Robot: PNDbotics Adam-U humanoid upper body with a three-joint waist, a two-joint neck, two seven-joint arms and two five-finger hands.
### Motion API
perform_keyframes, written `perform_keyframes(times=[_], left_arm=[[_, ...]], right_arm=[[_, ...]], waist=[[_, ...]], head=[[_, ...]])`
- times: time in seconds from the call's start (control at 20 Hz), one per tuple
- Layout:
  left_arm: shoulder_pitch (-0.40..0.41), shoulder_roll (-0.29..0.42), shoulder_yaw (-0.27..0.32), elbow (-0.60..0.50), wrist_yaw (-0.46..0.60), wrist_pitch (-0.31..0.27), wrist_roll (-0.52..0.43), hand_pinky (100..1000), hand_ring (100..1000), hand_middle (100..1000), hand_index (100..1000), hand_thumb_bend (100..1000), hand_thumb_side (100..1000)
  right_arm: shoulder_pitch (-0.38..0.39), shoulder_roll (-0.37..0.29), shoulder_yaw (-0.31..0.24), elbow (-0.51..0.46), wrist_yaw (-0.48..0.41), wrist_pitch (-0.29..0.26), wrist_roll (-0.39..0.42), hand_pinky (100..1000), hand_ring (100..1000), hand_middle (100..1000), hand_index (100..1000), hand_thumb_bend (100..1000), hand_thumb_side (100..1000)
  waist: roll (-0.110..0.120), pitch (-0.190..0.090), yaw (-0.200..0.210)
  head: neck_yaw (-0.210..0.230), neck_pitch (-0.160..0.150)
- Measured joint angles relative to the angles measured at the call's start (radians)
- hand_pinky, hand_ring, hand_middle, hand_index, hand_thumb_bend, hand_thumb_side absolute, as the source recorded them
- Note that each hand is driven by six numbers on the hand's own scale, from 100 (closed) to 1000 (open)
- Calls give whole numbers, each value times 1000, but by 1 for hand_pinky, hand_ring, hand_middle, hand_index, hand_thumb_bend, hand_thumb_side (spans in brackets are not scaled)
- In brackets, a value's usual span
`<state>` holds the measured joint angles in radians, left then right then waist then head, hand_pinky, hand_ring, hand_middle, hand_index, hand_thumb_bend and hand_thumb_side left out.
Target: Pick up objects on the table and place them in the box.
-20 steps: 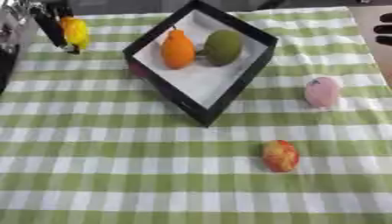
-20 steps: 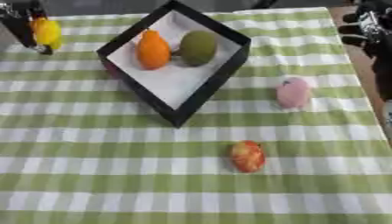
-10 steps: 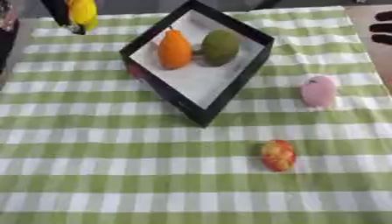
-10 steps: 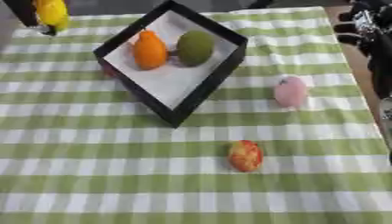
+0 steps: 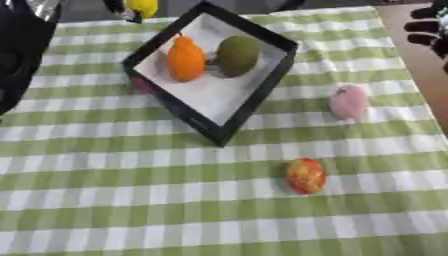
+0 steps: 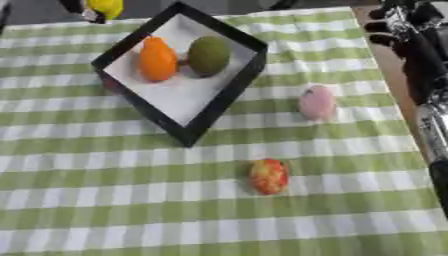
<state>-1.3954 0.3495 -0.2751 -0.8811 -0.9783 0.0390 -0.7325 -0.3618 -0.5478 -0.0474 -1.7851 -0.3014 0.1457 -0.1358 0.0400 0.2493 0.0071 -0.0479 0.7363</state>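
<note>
A black box (image 5: 255,99) with a white floor lies askew at the upper middle; an orange fruit (image 5: 186,59) and a green fruit (image 5: 238,55) lie inside it. At the top edge, just beyond the box's far left corner, my left hand (image 5: 118,7) is shut on a yellow fruit (image 5: 143,7). On the checked cloth, a pink fruit (image 5: 349,101) lies right of the box and a red-yellow fruit (image 5: 305,175) lies nearer the front. My right hand (image 6: 393,26) hangs at the upper right off the cloth, fingers relaxed, holding nothing.
My left arm (image 5: 19,52) is a dark mass along the upper left edge. A small reddish shape (image 5: 140,85) peeks out at the box's left wall. Brown table (image 5: 418,60) shows right of the green-and-white cloth (image 5: 131,200).
My left hand has carried the yellow fruit up and to the right, toward the box's far corner. The other fruits and my right hand have kept their places.
</note>
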Motion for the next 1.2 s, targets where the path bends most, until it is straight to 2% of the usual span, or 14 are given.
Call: perform_keyframes(times=[0.25, 0.65, 0.7, 0.75, 1.2], left_arm=[[-7, -26, -1, 7, -9, -12, -3, 707, 658, 590, 658, 507, 100], [-17, -114, -12, 49, -8, -21, -13, 705, 657, 590, 658, 500, 100], [-15, -119, -12, 55, -8, -22, -14, 704, 650, 590, 658, 500, 100], [-12, -123, -12, 62, -8, -22, -14, 704, 654, 586, 653, 496, 100], [41, -157, -11, 139, 14, -27, 30, 709, 652, 593, 658, 497, 100]], right_arm=[[-7, 0, 5, 0, -2, 1, 1, 798, 744, 686, 896, 100, 590], [-17, 2, 6, 6, -3, 6, 1, 798, 743, 686, 896, 100, 594], [-17, 2, 6, 6, -3, 6, 0, 798, 743, 686, 896, 100, 617], [-17, 2, 6, 6, -3, 7, 0, 798, 743, 686, 896, 100, 596], [-26, 11, 6, 6, -4, 12, -3, 797, 743, 686, 896, 100, 603]], waist=[[0, 0, -9], [0, -1, -30], [0, -1, -32], [0, -1, -33], [0, -1, -43]], head=[[2, -4], [8, -26], [8, -26], [9, -26], [10, -26]])
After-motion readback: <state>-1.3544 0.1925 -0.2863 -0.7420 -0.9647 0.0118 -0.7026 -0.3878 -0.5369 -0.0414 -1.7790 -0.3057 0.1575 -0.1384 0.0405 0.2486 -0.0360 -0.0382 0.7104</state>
